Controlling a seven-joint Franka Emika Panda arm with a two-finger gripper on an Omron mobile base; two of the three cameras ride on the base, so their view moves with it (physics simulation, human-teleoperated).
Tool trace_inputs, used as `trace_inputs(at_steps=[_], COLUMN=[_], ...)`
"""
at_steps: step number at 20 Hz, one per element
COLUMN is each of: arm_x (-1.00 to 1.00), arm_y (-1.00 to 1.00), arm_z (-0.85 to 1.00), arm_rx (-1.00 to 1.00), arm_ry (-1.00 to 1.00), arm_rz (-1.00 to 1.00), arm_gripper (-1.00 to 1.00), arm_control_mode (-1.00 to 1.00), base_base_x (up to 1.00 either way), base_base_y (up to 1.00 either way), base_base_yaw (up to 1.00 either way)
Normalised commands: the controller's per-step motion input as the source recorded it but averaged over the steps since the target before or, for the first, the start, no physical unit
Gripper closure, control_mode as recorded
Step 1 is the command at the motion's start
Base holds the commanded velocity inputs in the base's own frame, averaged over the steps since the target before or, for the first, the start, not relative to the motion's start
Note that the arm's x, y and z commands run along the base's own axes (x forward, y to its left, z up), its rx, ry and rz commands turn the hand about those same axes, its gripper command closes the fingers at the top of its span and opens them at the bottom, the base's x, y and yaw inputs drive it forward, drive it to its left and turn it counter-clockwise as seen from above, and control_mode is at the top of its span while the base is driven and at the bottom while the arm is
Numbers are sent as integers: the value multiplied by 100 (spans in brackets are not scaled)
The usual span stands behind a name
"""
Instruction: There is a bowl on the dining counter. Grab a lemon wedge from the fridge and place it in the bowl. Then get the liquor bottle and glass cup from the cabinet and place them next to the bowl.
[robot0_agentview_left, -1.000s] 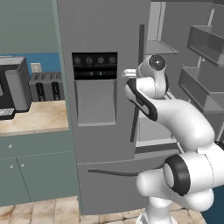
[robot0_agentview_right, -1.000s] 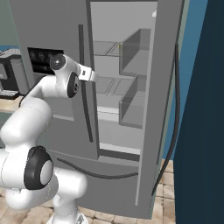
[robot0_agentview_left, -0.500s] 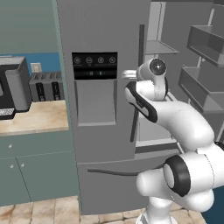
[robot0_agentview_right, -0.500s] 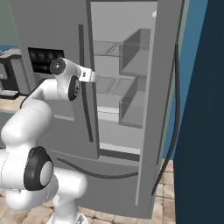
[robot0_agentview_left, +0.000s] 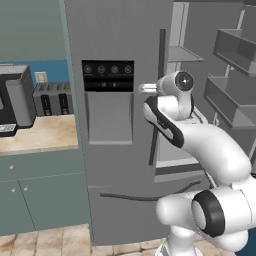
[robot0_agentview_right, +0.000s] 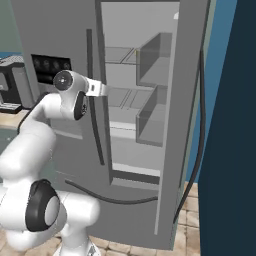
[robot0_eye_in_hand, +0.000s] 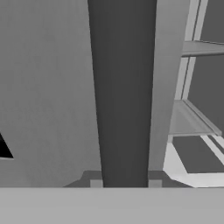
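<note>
Up against the tall grey steel French-door fridge (robot0_agentview_left: 115, 165), the white arm reaches forward to the dark vertical handle (robot0_agentview_left: 156, 95) of the slightly open left door, which carries the black dispenser panel (robot0_agentview_left: 108, 75). In the hand view that dark handle (robot0_eye_in_hand: 122, 92) runs straight up between the two small finger tips (robot0_eye_in_hand: 96, 183), which sit just outside its edges, so the two-finger gripper (robot0_eye_in_hand: 125, 183) appears clamped around the handle. In the right base view the hand (robot0_agentview_right: 98, 89) meets the same handle (robot0_agentview_right: 95, 95) about level with the dispenser. The right-hand fridge door (robot0_agentview_right: 182, 115) stands swung open, showing pale grey shelves (robot0_agentview_right: 120, 95) inside and grey bins (robot0_agentview_left: 230, 75) on the inner face of the door. No yellow fruit can be made out on the shelves that show. To the left of the fridge, a beige worktop (robot0_agentview_left: 40, 135) on grey-green drawer units (robot0_agentview_left: 40, 190) carries a grey toaster (robot0_agentview_left: 52, 97) and a dark boxy appliance (robot0_agentview_left: 12, 100) against a blue wall.
</note>
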Motion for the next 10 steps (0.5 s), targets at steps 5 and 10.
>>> trace_inputs(at_steps=[5,10], arm_x=[-82,-82], arm_y=[58,67], arm_z=[-13,-12], arm_rx=[0,0], arm_ry=[0,0], arm_rz=[12,13], arm_gripper=[100,100], arm_control_mode=[-100,-100], base_base_x=[0,0], base_base_y=[0,0], base_base_yaw=[0,0])
